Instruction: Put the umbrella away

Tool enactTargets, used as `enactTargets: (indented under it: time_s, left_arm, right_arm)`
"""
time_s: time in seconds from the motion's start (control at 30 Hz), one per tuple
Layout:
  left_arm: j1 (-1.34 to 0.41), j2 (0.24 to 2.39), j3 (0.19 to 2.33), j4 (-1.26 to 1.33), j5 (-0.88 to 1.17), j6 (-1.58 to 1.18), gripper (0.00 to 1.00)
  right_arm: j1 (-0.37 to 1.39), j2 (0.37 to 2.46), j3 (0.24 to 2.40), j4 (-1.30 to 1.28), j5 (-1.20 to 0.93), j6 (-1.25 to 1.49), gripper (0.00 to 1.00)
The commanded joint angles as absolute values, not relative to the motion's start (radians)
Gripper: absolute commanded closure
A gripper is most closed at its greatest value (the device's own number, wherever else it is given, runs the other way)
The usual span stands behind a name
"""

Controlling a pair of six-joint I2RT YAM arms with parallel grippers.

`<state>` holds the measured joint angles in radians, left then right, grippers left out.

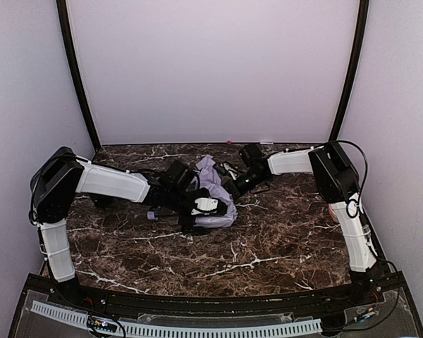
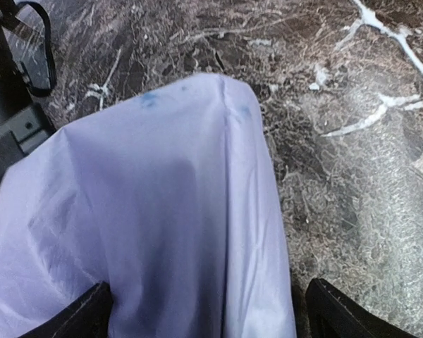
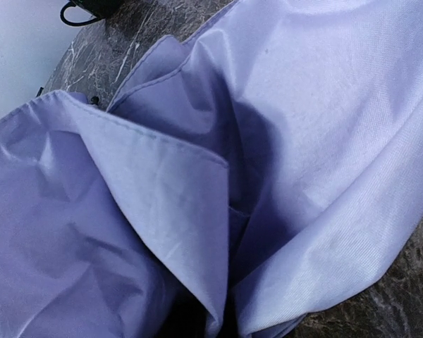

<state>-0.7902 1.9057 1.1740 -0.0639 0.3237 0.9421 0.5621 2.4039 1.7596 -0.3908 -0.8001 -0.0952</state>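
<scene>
The umbrella [image 1: 215,191] lies mid-counter [image 1: 282,243]. Left end effector [image 1: 199,208] straddles its 8 o'clock side; right end effector [image 1: 237,184] at 2 o'clock.

Left gripper [image 2: 208,313] stands spread wide; right gripper [image 1: 234,187] is closed, both reaching inward.

We see the umbrella [image 2: 162,211] as thin woven cloth, pale lavender and matt with a faint sheen. It creases softly between the fingers [image 2: 84,317] of the left claw [image 2: 211,308], which look like matt black plastic. Close up, its fine weave and a stitched hem show. Beside that claw, the tabletop [image 2: 352,176] looks like polished dark marble, white-veined and glossy.
</scene>
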Motion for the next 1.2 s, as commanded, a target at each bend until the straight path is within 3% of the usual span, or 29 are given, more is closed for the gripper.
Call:
enactTargets:
  time_s: [0.0,0.33,0.63,0.77,0.9,1.17]
  left_arm:
    - [-0.789,1.969,1.198,-0.202,0.236,0.918,0.04]
    - [-0.769,2.094,1.330,-0.521,0.357,0.791,0.26]
    - [-0.745,2.127,1.332,-0.603,0.558,0.678,0.50]
    - [-0.718,2.136,1.333,-0.621,0.682,0.647,0.52]
    - [-0.701,2.170,1.364,-0.655,0.812,0.638,0.52]
    - [-0.701,2.244,1.415,-0.711,0.868,0.613,0.52]
  right_arm:
    - [0.570,2.453,1.744,-0.494,-0.748,-0.106,0.97]
    - [0.458,2.268,1.706,-0.462,-0.754,-0.044,0.69]
    - [0.427,1.824,1.267,-0.151,-0.603,-0.078,0.52]
    - [0.546,1.624,1.017,0.012,-0.494,-0.316,0.50]
    - [0.775,1.512,0.841,0.092,-0.323,-0.656,0.44]
    - [0.962,1.677,0.925,0.057,-0.105,-0.765,0.33]
